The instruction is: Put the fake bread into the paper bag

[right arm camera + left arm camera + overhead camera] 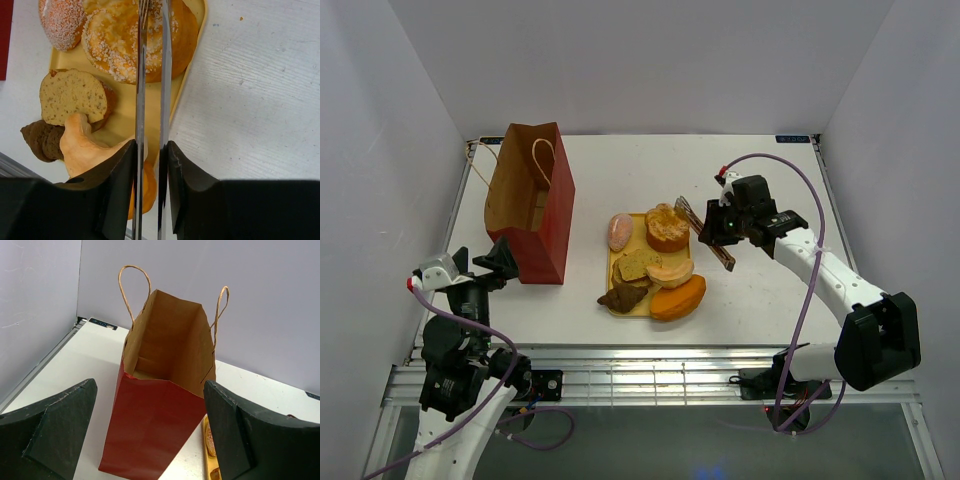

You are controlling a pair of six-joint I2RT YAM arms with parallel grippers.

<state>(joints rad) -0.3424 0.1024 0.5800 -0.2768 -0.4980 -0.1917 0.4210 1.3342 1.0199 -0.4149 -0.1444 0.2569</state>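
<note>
The fake bread (655, 265), crumb-crusted, speckled and glossy toy pieces, is lying heaped on a flat yellow tray (122, 117) on the white desk (250, 75). The stiff reddish-brown paper bag (155, 425) is standing upright near the tray's left side, its tan mouth gaping. The right end effector (151, 150) is pinching thin silver tongs (165, 75), pressing their blades nearly together with tips over the round bun (115, 40), while the left end effector (149, 385) is hovering wide open, gripping nothing, facing the bag.

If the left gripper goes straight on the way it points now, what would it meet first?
Probably the paper bag, which stands upright straight ahead of the open left gripper; how far away is unclear.
</note>
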